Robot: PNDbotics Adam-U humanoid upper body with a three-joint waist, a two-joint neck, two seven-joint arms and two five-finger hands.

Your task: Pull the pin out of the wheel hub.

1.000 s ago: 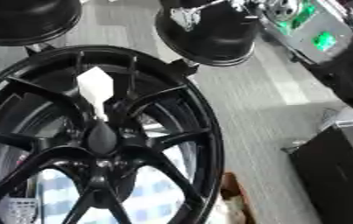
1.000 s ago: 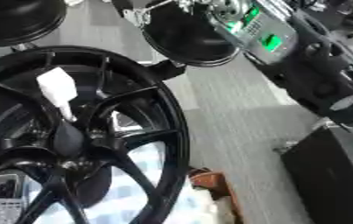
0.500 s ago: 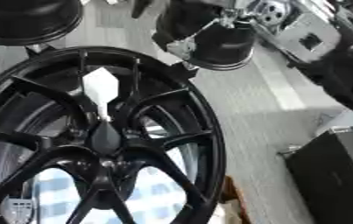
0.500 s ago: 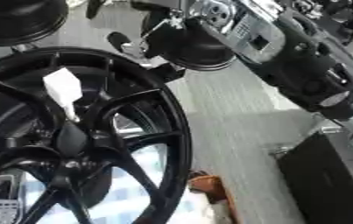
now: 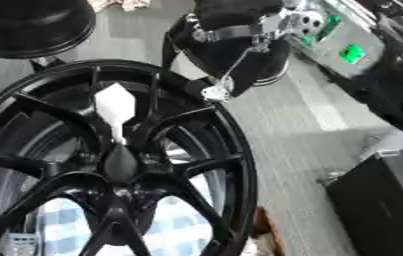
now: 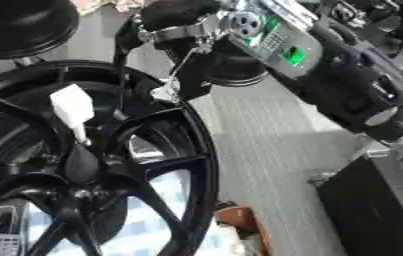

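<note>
A black multi-spoke wheel (image 5: 236, 165) fills the left of both views. From its hub (image 5: 121, 161) a white pin (image 5: 115, 104) with a blocky head stands up, its thin stem seated in the hub. My right hand (image 6: 173, 15), black with a silver band, reaches in from the upper right over the rim's top right edge, to the right of and above the pin and apart from it. A thin rod with a silver tip (image 5: 215, 92) hangs below the hand near the rim. The left hand shows in neither view.
A second black wheel (image 5: 29, 22) lies at the top left. A round black object (image 6: 235, 70) stands behind the hand. A black box (image 5: 379, 200) occupies the lower right, and a brown thing (image 6: 239, 220) sits by the rim's bottom edge on the grey striped floor.
My right arm has swung left and down, bringing the hand over the rim's upper right edge. The pin still stands in the hub.
</note>
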